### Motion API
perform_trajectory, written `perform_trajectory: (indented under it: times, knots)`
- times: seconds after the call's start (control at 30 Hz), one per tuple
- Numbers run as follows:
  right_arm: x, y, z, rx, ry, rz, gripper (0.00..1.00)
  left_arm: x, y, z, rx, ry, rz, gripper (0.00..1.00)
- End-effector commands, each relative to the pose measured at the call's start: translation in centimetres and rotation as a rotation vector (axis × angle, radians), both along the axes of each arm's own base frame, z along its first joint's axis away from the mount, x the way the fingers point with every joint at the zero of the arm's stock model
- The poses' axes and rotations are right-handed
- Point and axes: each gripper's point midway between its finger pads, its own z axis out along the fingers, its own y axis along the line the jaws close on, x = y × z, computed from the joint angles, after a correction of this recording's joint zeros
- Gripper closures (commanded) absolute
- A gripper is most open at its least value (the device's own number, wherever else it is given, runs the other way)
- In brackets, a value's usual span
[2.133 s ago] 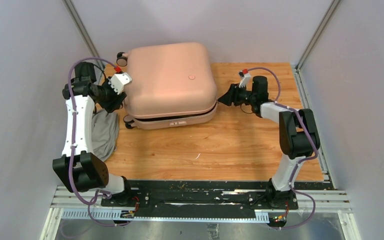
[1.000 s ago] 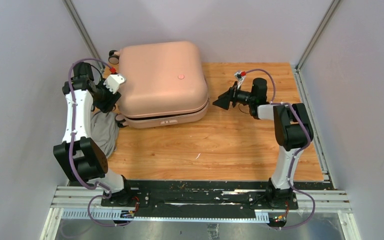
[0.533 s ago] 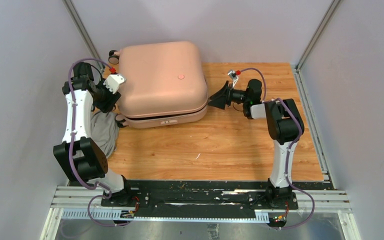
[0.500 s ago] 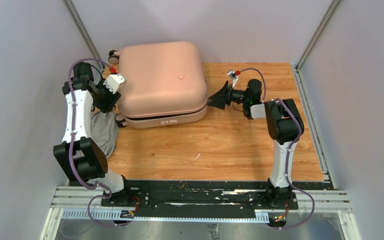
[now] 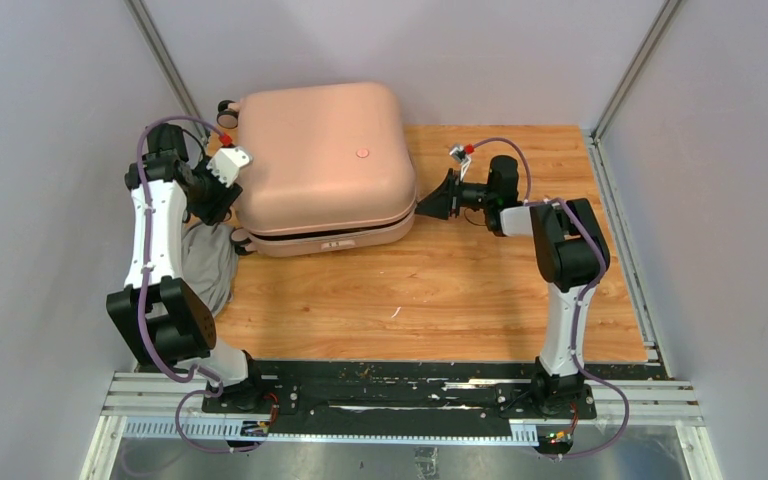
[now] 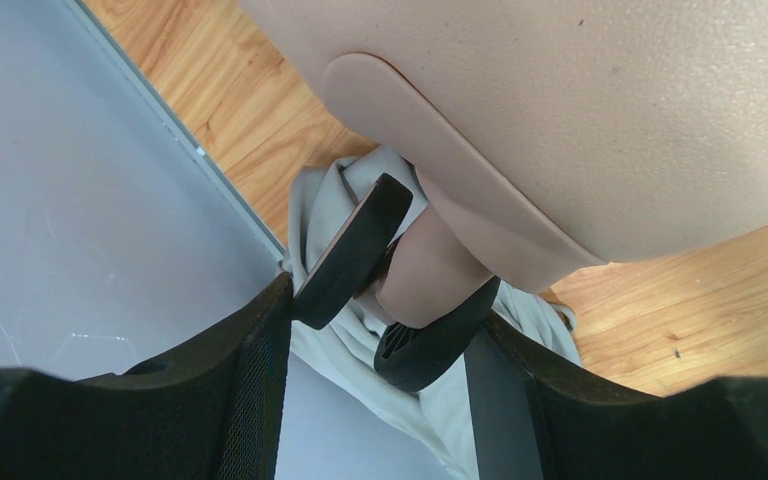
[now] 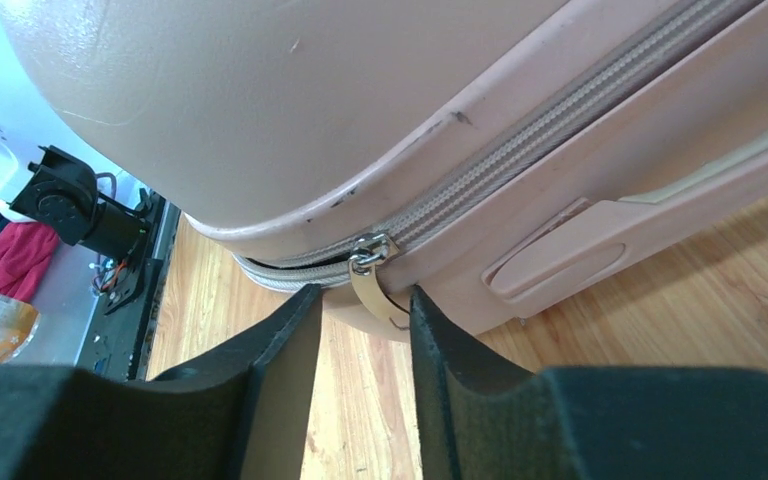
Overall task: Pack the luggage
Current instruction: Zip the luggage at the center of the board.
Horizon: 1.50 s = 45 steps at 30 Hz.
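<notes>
Quick rundown, everything placed off the luggage (image 5: 325,150) since it's the biggest thing around. The luggage is lying flat with the lid down on the wooden table (image 5: 440,290). The bare wood shows on the luggage's near side and off to its right, and its far edge is right up by the back wall. The left gripper (image 6: 382,305) is in at the luggage's left side, down by the near-left corner, and in the left wrist view its fingers (image 6: 260,380) sit either side of a black-and-pink wheel (image 6: 425,275). Both black discs look pressed against the finger pads, so I'd call that clamped on the wheel. There's a grey cloth (image 6: 330,200) bunched up just under and beside that same corner, partly tucked below the shell. A second wheel (image 5: 227,108) pokes out at the luggage's far-left corner. Over on the luggage's right side, at the near-right corner, the right gripper (image 7: 363,300) has its tips right up at the zipper (image 7: 560,120). The little metal zipper pull (image 7: 375,285) hangs between the two fingers. They're only a bit apart, with the pull up close to one pad and a sliver of gap on the other side, so not pinched on it. The zipper teeth look closed along the stretch you can see, with a dark slit just past the pull.
</notes>
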Motion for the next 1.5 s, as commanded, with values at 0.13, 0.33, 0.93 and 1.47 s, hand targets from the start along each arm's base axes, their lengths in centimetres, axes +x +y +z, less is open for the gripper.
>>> perform_trajectory:
  times: [0.13, 0.33, 0.93, 1.47]
  knots:
    - [0.2, 1.1, 1.4, -0.027, -0.078, -0.041, 0.81, 3.2, -0.4, 5.4, -0.017, -0.242, 0.057, 1.0]
    - [-0.2, 1.4, 1.8, -0.017, -0.061, -0.024, 0.79, 3.1, -0.5, 5.4, -0.018, -0.242, 0.053, 1.0]
    - [-0.5, 0.9, 1.3, -0.098, -0.082, -0.069, 1.0, 2.8, -0.8, 5.7, -0.019, -0.253, 0.043, 1.0]
    - [1.8, -0.8, -0.1, -0.24, -0.114, -0.214, 0.35, 2.4, -0.9, 6.1, -0.009, -0.265, 0.033, 1.0]
